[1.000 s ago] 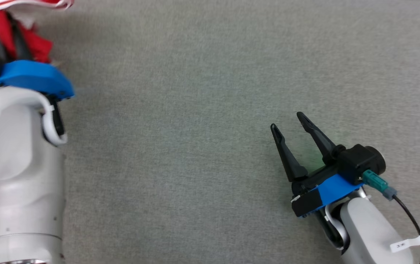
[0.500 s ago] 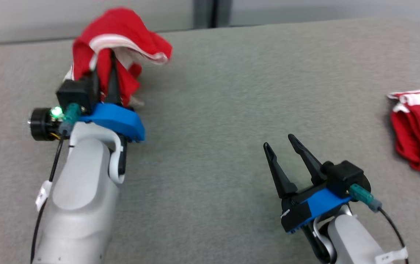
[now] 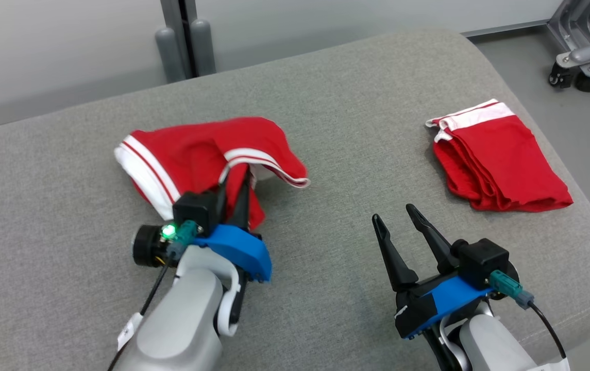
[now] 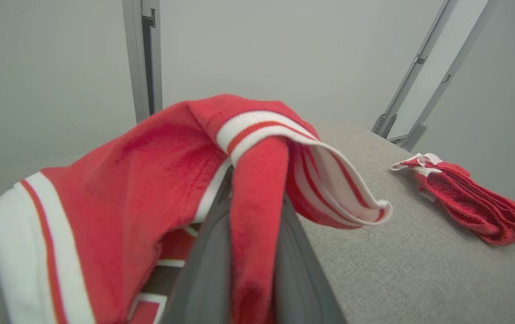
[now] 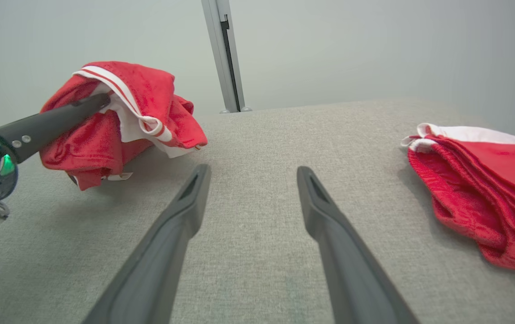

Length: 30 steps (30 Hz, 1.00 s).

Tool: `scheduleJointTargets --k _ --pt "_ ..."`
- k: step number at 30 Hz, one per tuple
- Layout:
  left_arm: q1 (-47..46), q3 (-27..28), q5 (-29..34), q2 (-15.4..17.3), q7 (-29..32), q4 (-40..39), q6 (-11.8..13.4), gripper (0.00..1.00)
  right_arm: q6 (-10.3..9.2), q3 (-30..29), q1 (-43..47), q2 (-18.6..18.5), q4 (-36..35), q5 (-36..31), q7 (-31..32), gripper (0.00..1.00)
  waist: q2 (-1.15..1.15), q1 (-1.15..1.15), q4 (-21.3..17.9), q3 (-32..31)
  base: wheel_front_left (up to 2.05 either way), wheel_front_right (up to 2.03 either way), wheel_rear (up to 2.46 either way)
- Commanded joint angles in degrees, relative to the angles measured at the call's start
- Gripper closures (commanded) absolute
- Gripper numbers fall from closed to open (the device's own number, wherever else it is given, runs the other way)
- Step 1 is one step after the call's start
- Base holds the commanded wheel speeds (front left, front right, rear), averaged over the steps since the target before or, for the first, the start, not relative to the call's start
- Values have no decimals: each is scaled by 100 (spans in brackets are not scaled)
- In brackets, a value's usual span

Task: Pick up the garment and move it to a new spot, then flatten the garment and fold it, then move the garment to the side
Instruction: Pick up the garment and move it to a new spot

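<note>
The garment [image 3: 197, 149] is a crumpled red piece with white striped bands, hanging bunched just over the grey cushion [image 3: 325, 103] at centre left. My left gripper [image 3: 234, 178] is shut on a fold of it. In the left wrist view a red strip [image 4: 257, 216] runs down between the two dark fingers [image 4: 203, 279]. From the right wrist view the garment [image 5: 118, 117] droops around the left gripper's finger [image 5: 55, 121]. My right gripper [image 3: 393, 214] stands open and empty over bare cushion at the lower right, its jaws wide apart [image 5: 253, 173].
A second red garment [image 3: 501, 165] lies folded near the cushion's right edge, also seen in the wrist views [image 5: 486, 202] [image 4: 464, 202]. A grey metal post [image 3: 186, 36] rises behind the cushion. A wheeled frame [image 3: 583, 56] stands on the floor at the far right.
The head camera has swung up and over, bringing the far edge and the folded garment into view. My left gripper has carried the garment toward the middle. The right gripper has stayed open.
</note>
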Motion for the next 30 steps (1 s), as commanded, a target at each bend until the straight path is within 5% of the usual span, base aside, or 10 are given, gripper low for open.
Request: scheduleJointTargets --k 1,2,4,13,30 --pt "146 -171 -120 1 -27 -74 80 100 1 -26 97 21 10 -9 -3 0 0 0 -57 -72 0 0 0" --pt "209 -256 -174 9 -27 -120 152 100 1 -38 120 21 28 -22 -3 0 0 0 -46 -95 0 0 0" --pt "348 -282 -263 14 -26 -229 332 0 1 -61 129 23 49 -51 -3 0 0 0 2 -150 0 0 0" --pt "1208 289 161 15 -23 -549 636 0 1 -311 312 16 50 -75 -3 0 0 0 635 -489 0 0 0" --pt "2897 1761 1217 38 -24 -1302 293 0 1 -570 781 12 251 -188 -2 0 0 0 1391 -1232 0 0 0"
